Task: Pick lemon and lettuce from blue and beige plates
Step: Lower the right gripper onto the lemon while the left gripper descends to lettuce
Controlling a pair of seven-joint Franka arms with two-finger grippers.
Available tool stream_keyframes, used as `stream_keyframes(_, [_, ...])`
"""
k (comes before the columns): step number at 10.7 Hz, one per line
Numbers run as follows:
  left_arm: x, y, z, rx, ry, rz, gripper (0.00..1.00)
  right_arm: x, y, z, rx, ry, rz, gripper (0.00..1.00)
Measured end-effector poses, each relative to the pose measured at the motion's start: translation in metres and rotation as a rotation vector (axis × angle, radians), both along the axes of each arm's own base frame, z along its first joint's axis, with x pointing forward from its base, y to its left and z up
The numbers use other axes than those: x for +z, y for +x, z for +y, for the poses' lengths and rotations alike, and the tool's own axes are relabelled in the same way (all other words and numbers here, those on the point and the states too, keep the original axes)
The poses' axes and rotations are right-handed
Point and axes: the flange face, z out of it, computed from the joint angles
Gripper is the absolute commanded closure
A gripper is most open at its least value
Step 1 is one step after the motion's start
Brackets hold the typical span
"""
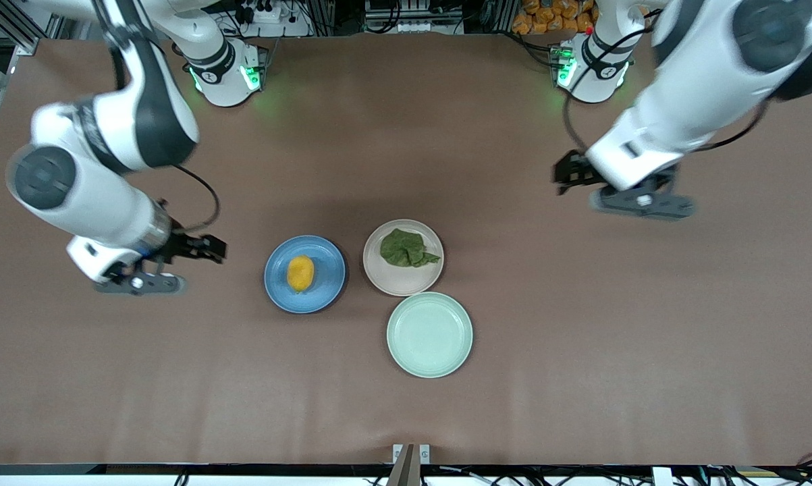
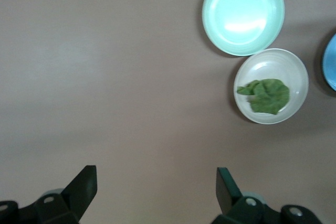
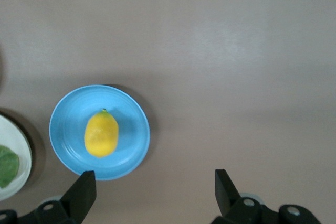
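The lemon (image 1: 300, 273) lies on the blue plate (image 1: 325, 260) near the table's middle. The lettuce (image 1: 406, 248) lies on the beige plate (image 1: 399, 283) beside it, toward the left arm's end. My right gripper (image 1: 139, 285) is open and empty over bare table, toward the right arm's end from the blue plate. My left gripper (image 1: 642, 206) is open and empty over bare table, toward the left arm's end from the beige plate. The right wrist view shows its gripper (image 3: 155, 184), the lemon (image 3: 101, 133) and the blue plate (image 3: 131, 124). The left wrist view shows its gripper (image 2: 156, 182), the lettuce (image 2: 266, 95) and the beige plate (image 2: 270, 61).
An empty mint-green plate (image 1: 430, 334) sits just nearer to the front camera than the beige plate, almost touching it; it also shows in the left wrist view (image 2: 243, 12). The brown table (image 1: 581, 351) carries nothing else. Both arm bases stand at its back edge.
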Motion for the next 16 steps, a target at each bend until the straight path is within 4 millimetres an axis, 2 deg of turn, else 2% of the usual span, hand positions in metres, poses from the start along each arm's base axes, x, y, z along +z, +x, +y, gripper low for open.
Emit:
stream_keyframes(2, [-0.033, 0.001, -0.05, 0.003, -0.041, -0.011, 0.0, -0.048, 0.003, 0.038, -0.015, 0.007, 0.007, 0.0])
stream_keyframes(4, [-0.073, 0.002, -0.092, -0.022, -0.065, -0.021, 0.0, -0.099, 0.001, 0.073, 0.011, 0.012, -0.015, 0.0])
stream_keyframes(7, [-0.127, 0.001, -0.147, -0.065, -0.121, -0.07, 0.0, -0.162, -0.013, 0.091, 0.038, 0.021, -0.036, 0.0])
stream_keyframes(10, [-0.18, -0.002, -0.18, -0.088, -0.154, -0.089, 0.0, -0.191, -0.02, 0.104, 0.058, 0.017, -0.022, 0.0])
stream_keyframes(12, [-0.208, -0.014, -0.203, -0.116, -0.159, -0.082, 0.0, -0.202, -0.027, 0.111, 0.071, 0.01, -0.005, 0.0])
stream_keyframes(15, [-0.25, -0.034, -0.235, -0.16, -0.176, -0.095, 0.0, -0.221, -0.034, 0.108, 0.071, -0.005, 0.026, 0.0])
stream_keyframes(16, [-0.265, -0.036, -0.24, -0.175, -0.169, -0.103, 0.0, -0.227, -0.036, 0.106, 0.07, -0.009, 0.037, 0.12])
